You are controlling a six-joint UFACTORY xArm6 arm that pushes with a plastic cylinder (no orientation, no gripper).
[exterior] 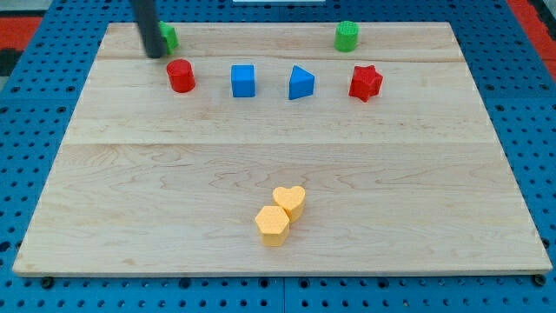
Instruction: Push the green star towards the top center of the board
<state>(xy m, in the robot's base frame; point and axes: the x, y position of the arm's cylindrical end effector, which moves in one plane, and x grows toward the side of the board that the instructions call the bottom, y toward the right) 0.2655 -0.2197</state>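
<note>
— Yellow first, nearest you: what do you make out?

— Two yellow pieces at the view's bottom centre of the wooden desk [156, 200], touching. You see a yellow heart [290, 200] behind and a yellow hexagon [273, 225] just in front, to its left.

— And further up?

— A row of four, well apart from the yellow pair: a red cylinder [181, 76], a blue cube [243, 80], a blue triangular block [301, 83] and a red star [366, 83], left to right.

— Beyond them?

— A green cylinder [347, 36] near the top edge, right of centre. At the top left you get only a sliver of the green star [168, 36]; the dark rod covers most of it, so its shape is hard to make out.

— Where is the tip?

— My tip [155, 55] sits at the star's left side, seemingly touching it, just above and left of the red cylinder. The rod's upper part is cut off by the view's top.

— The fingers?

— You have none here; only the rod, so no grasp to report.
</note>
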